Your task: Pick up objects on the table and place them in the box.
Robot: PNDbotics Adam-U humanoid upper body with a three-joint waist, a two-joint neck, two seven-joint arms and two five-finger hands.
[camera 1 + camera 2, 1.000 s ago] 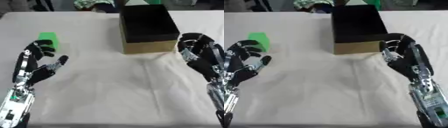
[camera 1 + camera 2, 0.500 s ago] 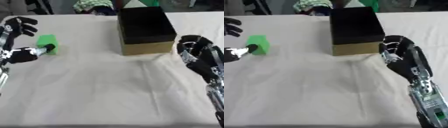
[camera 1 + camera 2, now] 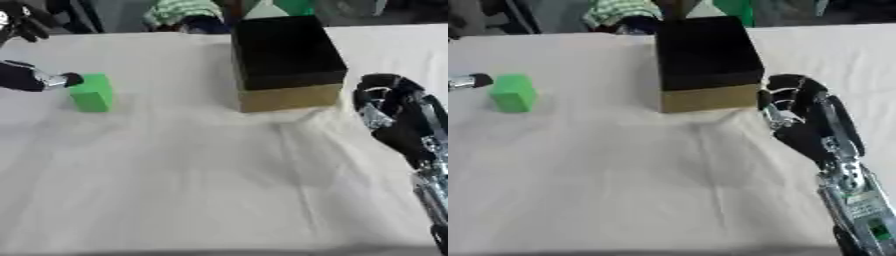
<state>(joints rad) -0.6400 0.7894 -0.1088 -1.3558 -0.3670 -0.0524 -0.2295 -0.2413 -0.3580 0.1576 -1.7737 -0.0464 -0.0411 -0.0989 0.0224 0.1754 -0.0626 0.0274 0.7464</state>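
One block is sitting upright at left of frame; we are reaching with our left hand, thumb clear of it, fingers spread. Right hand is idling curled, empty, beside the box.

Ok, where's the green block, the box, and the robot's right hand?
green block (image 3: pixel 91 93), left eye view, its front face.
box (image 3: pixel 290 97), left eye view, its tan front wall.
right hand (image 3: pixel 808 129), right eye view, its palm.

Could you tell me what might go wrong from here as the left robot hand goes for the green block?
The left robot hand only has a fingertip beside the block, so it may push it away rather than grasp it. The box stands far across the cloth; a carried block could drop before reaching it.
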